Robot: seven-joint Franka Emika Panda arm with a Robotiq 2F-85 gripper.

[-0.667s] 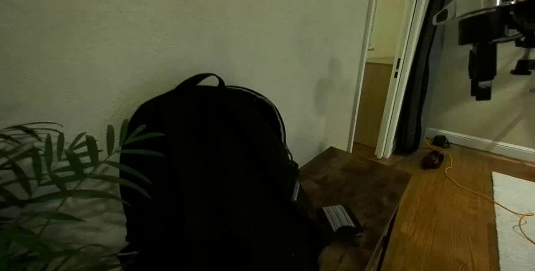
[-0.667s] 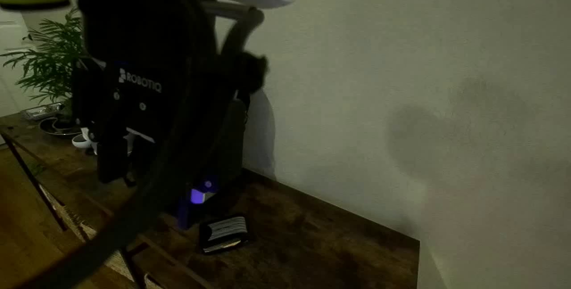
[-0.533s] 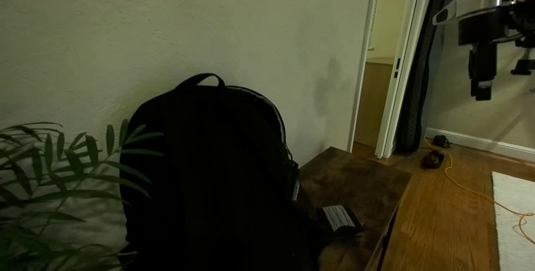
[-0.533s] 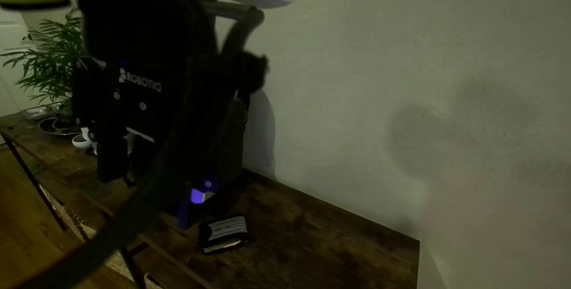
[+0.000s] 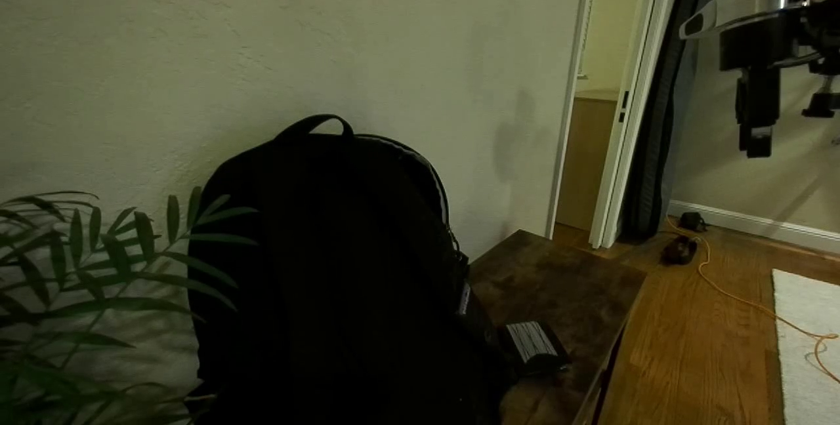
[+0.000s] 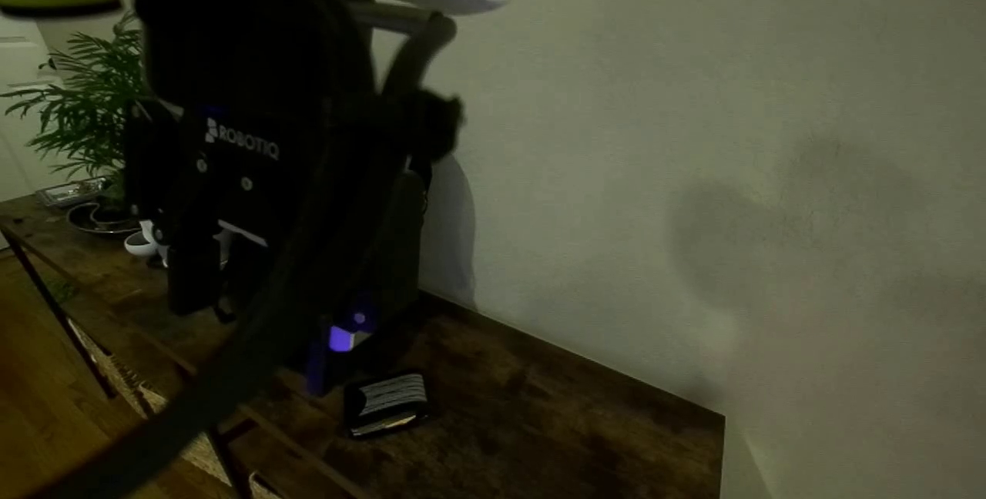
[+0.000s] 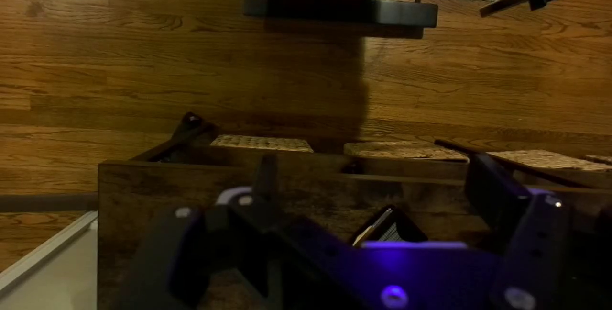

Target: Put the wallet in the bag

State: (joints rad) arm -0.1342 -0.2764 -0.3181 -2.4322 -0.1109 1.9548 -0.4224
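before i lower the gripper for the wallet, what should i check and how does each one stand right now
1. Gripper open and empty: ok, jaws wide apart.
2. Wallet resting on the table: ok.
3. Whole wallet visible in the wrist view: not ok, the gripper covers part of it.
4. Backpack standing upright: ok.
5. Wallet apart from the backpack: cannot tell, dark edges merge in an exterior view.
6. Backpack open enough for the wallet: cannot tell, too dark.
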